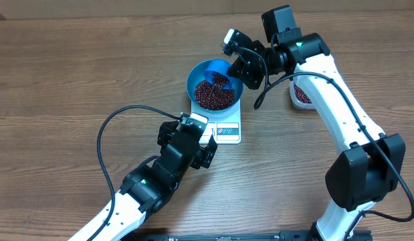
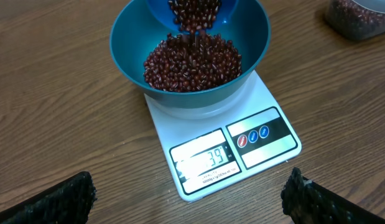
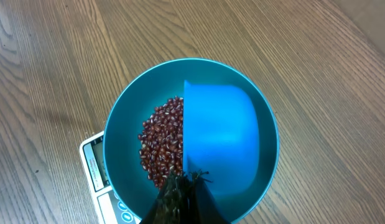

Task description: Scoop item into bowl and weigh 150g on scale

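Note:
The blue bowl [image 1: 202, 69] stands on the white scale [image 1: 228, 131] and holds a heap of dark red-brown beans [image 1: 213, 96]. My right gripper [image 1: 241, 67] is shut on the handle of a blue scoop [image 1: 221, 75], which is tilted over the bowl. In the left wrist view beans [image 2: 192, 62] fall from the scoop [image 2: 192, 9] into the bowl [image 2: 127, 56], and the scale [image 2: 267, 140] has its display lit. In the right wrist view the scoop [image 3: 220, 137] covers the right half of the bowl [image 3: 117, 143]. My left gripper [image 1: 190, 142] is open and empty just in front of the scale.
A clear plastic tub [image 1: 301, 94] with more beans stands to the right of the scale, partly under the right arm; it shows at the top right of the left wrist view too, tub [image 2: 360, 18]. A black cable [image 1: 110, 134] loops over the table at the left.

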